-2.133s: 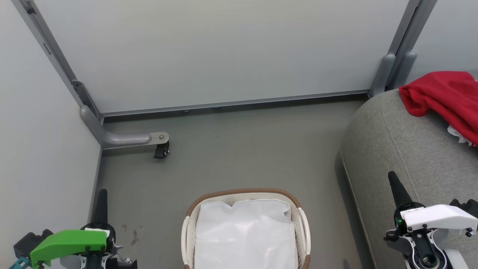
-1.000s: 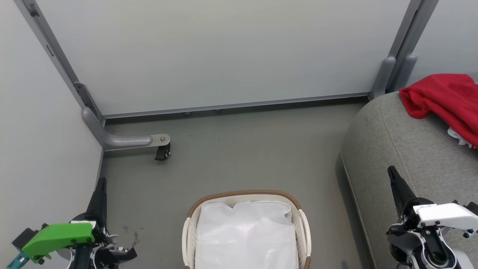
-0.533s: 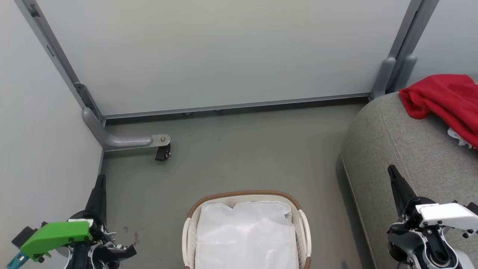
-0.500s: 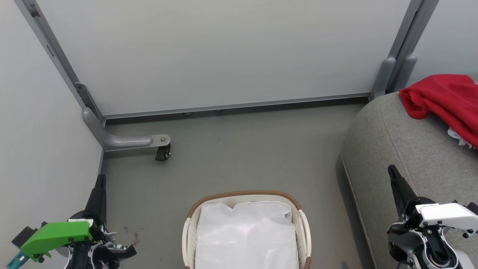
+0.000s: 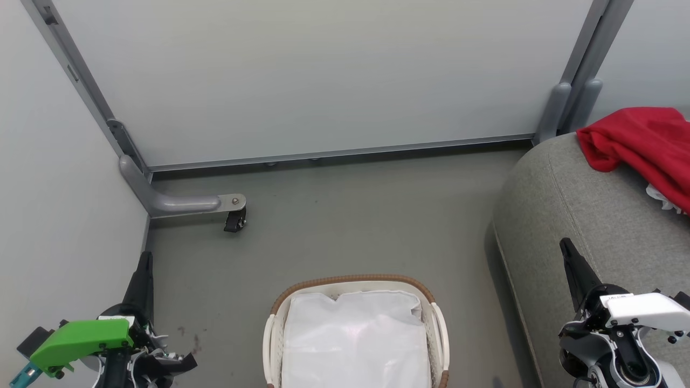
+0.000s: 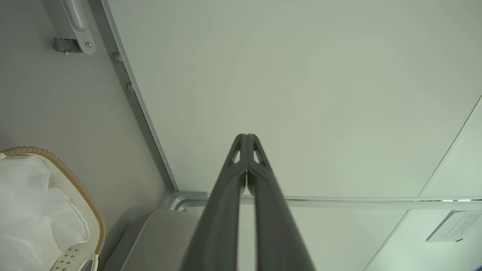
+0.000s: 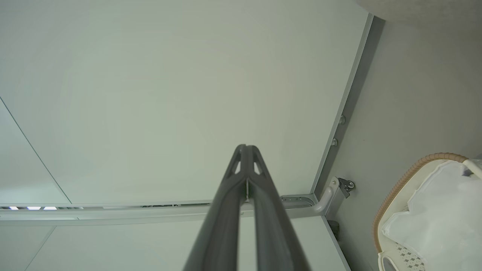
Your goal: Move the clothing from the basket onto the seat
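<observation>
A grey floor (image 5: 345, 215) is boxed in by pale partition panels. The clothing (image 5: 641, 140), a red heap with some white trim, lies on the seat (image 5: 571, 215) at the right, well apart from the basket (image 5: 353, 279). What shows of the basket holds just its white liner (image 5: 356, 339), so I'd judge the move done. The left gripper (image 5: 144, 257) and right gripper (image 5: 564, 243) flank the basket, each with its 2 fingers pressed together on nothing.

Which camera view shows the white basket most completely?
The head view: the basket sits centred, with brown rim, both handles and white liner, cut off at the bottom edge. Each wrist view catches one curved part in a lower corner.
</observation>
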{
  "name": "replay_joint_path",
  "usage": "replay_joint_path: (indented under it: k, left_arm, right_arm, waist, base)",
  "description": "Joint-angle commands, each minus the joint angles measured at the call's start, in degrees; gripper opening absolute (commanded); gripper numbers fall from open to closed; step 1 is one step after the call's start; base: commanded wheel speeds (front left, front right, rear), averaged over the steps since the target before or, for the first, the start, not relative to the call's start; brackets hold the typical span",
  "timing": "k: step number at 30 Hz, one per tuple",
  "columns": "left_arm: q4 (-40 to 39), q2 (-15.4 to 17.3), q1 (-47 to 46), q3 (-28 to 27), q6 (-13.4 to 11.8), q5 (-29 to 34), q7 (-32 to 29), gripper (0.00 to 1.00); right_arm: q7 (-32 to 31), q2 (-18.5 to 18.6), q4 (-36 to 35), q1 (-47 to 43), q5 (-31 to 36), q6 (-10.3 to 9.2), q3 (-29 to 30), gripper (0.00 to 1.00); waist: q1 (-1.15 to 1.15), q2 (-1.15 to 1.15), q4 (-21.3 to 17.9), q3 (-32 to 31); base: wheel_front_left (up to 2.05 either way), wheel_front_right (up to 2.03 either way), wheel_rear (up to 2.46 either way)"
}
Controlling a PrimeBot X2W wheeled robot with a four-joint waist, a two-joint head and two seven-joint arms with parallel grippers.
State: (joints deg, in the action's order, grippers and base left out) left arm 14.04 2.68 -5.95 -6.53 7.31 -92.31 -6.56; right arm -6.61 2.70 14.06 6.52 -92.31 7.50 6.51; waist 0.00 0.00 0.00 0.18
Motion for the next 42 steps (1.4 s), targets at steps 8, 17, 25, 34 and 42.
replay_joint_path:
  k: [8, 17, 25, 34, 42]
  left_arm:
    - [-0.09, 0.38, -0.57, -0.08, 0.34, -0.18, -0.17, 0.00]
    - [-0.05, 0.37, -0.57, -0.09, 0.34, -0.18, -0.17, 0.00]
    - [-0.07, 0.38, -0.57, -0.08, 0.34, -0.18, -0.17, 0.00]
    - [-0.06, 0.37, -0.57, -0.09, 0.34, -0.18, -0.16, 0.00]
    - [-0.05, 0.38, -0.57, -0.09, 0.34, -0.18, -0.16, 0.00]
  right_arm:
    - [-0.09, 0.34, -0.18, -0.59, -0.19, -0.02, 0.09, 0.00]
    - [-0.09, 0.34, -0.18, -0.58, -0.19, -0.02, 0.09, 0.00]
    - [-0.09, 0.34, -0.18, -0.58, -0.19, -0.02, 0.09, 0.00]
    - [-0.09, 0.34, -0.17, -0.59, -0.20, -0.02, 0.08, 0.00]
    - [-0.08, 0.34, -0.17, -0.59, -0.20, -0.02, 0.08, 0.00]
  waist:
    - [0.00, 0.00, 0.00, 0.00]
    - [0.00, 0.00, 0.00, 0.00]
    - [0.00, 0.00, 0.00, 0.00]
    - [0.00, 0.00, 0.00, 0.00]
    - [0.00, 0.00, 0.00, 0.00]
  base:
    - [0.00, 0.00, 0.00]
    - [0.00, 0.00, 0.00]
    - [0.00, 0.00, 0.00]
    - [0.00, 0.00, 0.00]
    - [0.00, 0.00, 0.00]
